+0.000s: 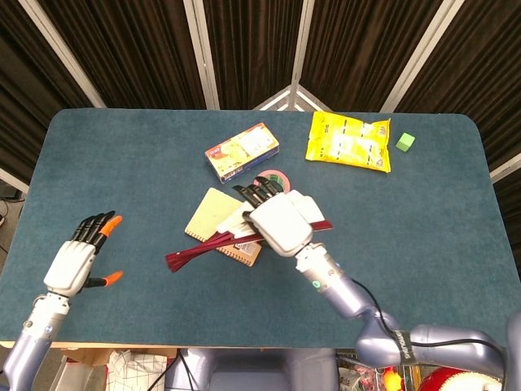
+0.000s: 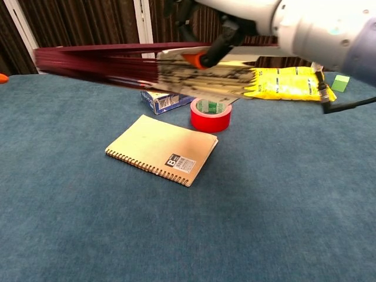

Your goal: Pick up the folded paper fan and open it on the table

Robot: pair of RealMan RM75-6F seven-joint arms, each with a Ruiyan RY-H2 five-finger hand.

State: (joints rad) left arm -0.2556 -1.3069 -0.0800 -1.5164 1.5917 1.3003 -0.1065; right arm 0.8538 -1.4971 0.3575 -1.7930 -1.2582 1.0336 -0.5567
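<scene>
**Head view: fan held aloft, partly masking the notebook**

Head view shows the right hand (image 1: 279,221) gripping the folded paper fan (image 1: 207,244) near its paper end, raised over the middle of the blue counter (image 1: 122,163). The fan's dark red ribs stick out to the left. Hand and fan cover one corner of the yellow notebook (image 1: 207,213) and nearly all of the red tape roll (image 1: 271,177), of which only a sliver peeks out behind the fingers. Chest view shows the fan (image 2: 135,61) blurred, crossing in front of the blue box (image 2: 160,101); the right hand (image 2: 217,23) is cut off by the top edge. The left hand (image 1: 77,261) hovers over the counter's left side, empty, fingers spread. A yellow snack bag (image 1: 348,140) and green cube (image 1: 404,142) lie far right.
</scene>
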